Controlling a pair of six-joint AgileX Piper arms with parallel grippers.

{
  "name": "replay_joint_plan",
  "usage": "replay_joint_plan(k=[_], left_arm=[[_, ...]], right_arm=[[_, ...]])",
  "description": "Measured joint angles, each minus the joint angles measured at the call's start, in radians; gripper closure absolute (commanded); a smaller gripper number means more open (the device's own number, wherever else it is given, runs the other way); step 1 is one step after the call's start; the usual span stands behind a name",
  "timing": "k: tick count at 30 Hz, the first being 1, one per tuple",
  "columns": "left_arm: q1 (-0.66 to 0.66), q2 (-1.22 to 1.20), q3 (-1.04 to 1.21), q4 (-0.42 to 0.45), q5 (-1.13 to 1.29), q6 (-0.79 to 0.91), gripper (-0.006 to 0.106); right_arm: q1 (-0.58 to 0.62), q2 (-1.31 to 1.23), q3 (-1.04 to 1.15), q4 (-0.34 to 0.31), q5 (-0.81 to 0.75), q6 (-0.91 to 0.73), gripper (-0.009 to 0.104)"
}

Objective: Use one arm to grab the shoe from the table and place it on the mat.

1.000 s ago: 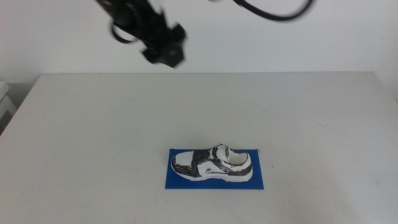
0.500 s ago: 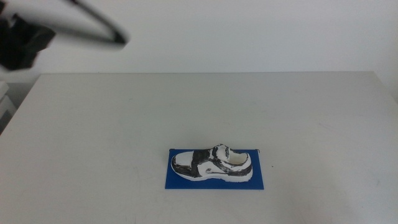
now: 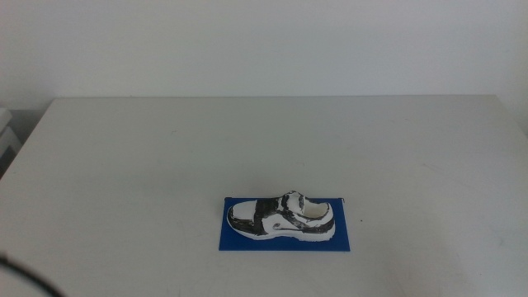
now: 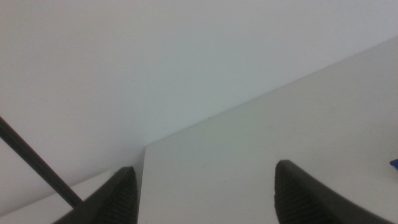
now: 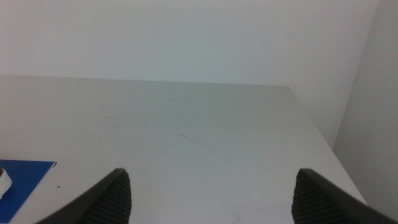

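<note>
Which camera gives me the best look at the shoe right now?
The middle view: the whole shoe lies on the mat, nothing blocking it. The right wrist view catches only a white sliver at its edge; the left wrist view shows none of it.

The arm that was seen one second ago high in the middle view, above the far edge of the desk [image 3: 124, 165], is no longer found there. Half a second ago only its dark pincer and a blurred grey part were seen at the upper left corner; now that corner is left free as well. In place of this, a thin dark curved line [image 3: 29, 279], probably a cable, is now seen at the lower left corner of the middle view. The left pincer [image 4: 205, 186] is shown in its wrist view with jaws wide apart, directed at the desk's corner and the wall.
</note>
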Motion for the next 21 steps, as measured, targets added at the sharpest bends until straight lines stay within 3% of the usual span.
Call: replay_joint_plan(k=[7,11,13,18,21], left_arm=[[0.000,-0.174,0.177,-0.034,-0.086,-0.020,0.028],[0.000,-0.200,0.275,-0.058,-0.156,-0.133,0.025],[0.000,-0.200,0.318,-0.028,-0.181,-0.233,0.022],[0.000,-0.238,0.422,0.142,-0.208,-0.536,0.014],[0.000,-0.289,0.472,0.200,-0.211,-0.608,0.013]], right_arm=[[0.000,0.000,0.000,0.000,0.000,0.000,0.029],[0.000,0.000,0.000,0.000,0.000,0.000,0.029],[0.000,0.000,0.000,0.000,0.000,0.000,0.029],[0.000,0.000,0.000,0.000,0.000,0.000,0.029],[0.000,0.000,0.000,0.000,0.000,0.000,0.029]])
